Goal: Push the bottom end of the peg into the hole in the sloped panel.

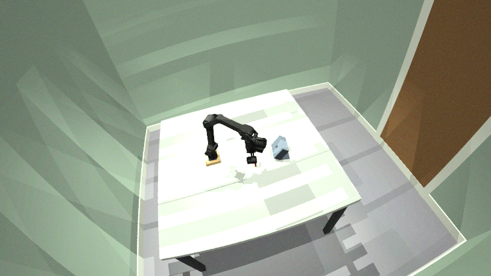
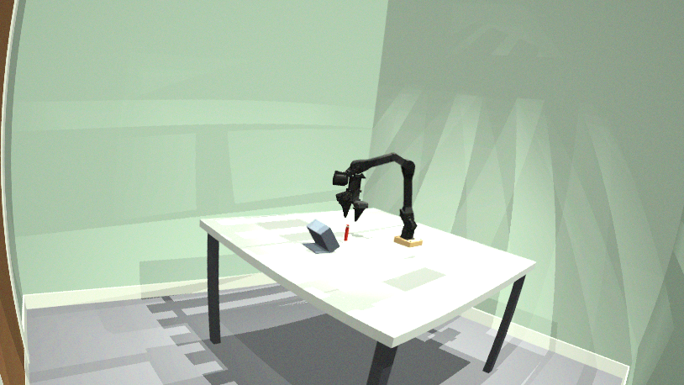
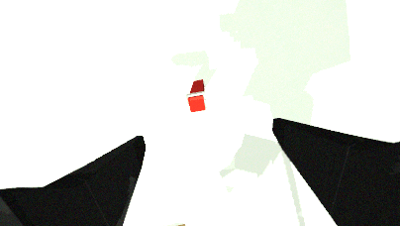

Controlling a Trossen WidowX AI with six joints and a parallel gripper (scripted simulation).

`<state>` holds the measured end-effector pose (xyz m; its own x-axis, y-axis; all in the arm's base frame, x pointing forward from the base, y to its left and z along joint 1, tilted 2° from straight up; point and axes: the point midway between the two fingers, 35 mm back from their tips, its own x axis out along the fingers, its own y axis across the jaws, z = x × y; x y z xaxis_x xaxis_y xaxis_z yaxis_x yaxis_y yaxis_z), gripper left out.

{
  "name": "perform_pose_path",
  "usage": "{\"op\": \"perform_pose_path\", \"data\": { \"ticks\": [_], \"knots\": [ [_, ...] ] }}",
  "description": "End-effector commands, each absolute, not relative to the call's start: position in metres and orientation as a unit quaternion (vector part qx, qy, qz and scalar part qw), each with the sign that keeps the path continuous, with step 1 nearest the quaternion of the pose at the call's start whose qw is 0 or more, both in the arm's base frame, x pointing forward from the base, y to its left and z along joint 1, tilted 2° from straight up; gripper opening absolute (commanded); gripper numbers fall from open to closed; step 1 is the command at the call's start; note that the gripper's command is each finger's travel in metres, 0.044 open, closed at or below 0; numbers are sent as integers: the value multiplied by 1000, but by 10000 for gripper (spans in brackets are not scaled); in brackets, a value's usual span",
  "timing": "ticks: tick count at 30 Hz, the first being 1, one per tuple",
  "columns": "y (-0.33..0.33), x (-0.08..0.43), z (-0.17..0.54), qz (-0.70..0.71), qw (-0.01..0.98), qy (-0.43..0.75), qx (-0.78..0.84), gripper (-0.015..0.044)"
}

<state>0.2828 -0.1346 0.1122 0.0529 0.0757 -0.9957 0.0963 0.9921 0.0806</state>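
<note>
Currently, we're holding our black two-fingered gripper wide open and empty above the upright red square peg, risking toppling it by descending off-centre.

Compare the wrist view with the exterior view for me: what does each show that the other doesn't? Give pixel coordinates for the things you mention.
Only the wrist view: the red upright peg's squarish top face from above, with a pale band below it.

Only the exterior view: the blue-grey block with the sloped panel [image 1: 280, 144] [image 2: 323, 235], the black six-joint arm's upper links [image 1: 230, 124] [image 2: 377, 160], and the white table's dark legs [image 1: 335, 219] [image 2: 213, 287].

Both: the red upright peg [image 1: 255, 164] [image 2: 346, 232] [image 3: 196, 104] and the black parallel-jaw gripper [image 1: 251, 160] [image 2: 350, 218] [image 3: 208, 133], open, with nothing between its fingers.
</note>
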Motion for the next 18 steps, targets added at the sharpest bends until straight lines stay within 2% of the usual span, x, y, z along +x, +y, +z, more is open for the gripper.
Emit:
{"op": "perform_pose_path", "data": {
  "ticks": [1,18],
  "knots": [
    [-132,292,113,-9,722,691,39,440],
    [-127,300,95,-6,717,697,17,440]
  ]
}}
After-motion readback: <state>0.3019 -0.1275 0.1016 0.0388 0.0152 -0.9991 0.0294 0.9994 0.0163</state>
